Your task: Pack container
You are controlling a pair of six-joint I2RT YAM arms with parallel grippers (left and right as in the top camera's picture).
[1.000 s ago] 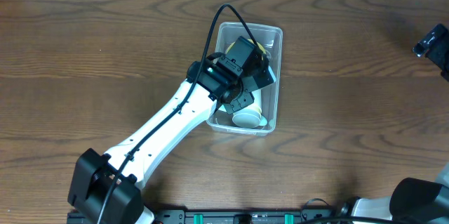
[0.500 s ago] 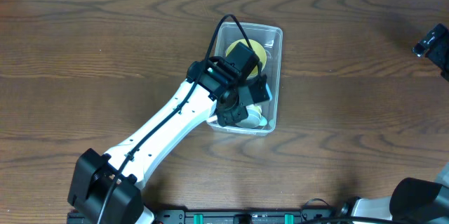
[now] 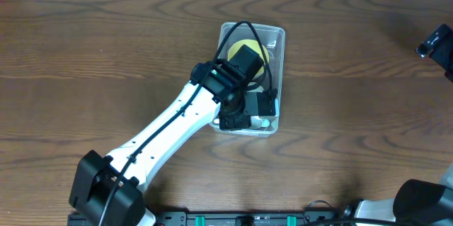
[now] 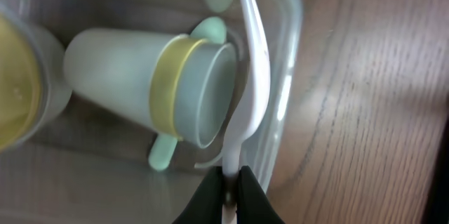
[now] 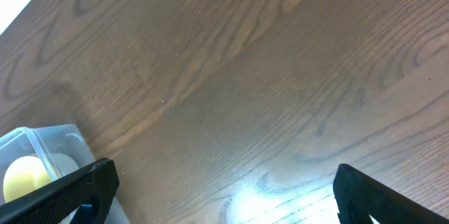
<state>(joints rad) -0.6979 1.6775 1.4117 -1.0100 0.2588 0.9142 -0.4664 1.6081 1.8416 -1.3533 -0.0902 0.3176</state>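
Observation:
The clear container (image 3: pixel 277 36) stands at the table's middle. It holds a yellow bowl (image 3: pixel 244 49), a pale cup with a yellow band (image 4: pixel 140 76) lying on its side, and a mint green utensil (image 4: pixel 165 157) under the cup. My left gripper (image 3: pixel 260 107) is inside the container's near end. In the left wrist view it (image 4: pixel 229 182) is shut on the handle of a white utensil (image 4: pixel 251 76) that lies along the container wall (image 4: pixel 291 41). My right gripper (image 5: pixel 231 196) is open and empty above bare table, far right of the container (image 5: pixel 42 140).
The brown wooden table (image 3: pixel 368 113) surrounds the container on all sides. Part of the right arm (image 3: pixel 435 43) shows at the overhead view's right edge. The left arm (image 3: pixel 170 130) reaches diagonally from the front left.
My left gripper has moved from the container's middle toward its near end, uncovering the yellow bowl. The right arm has not moved.

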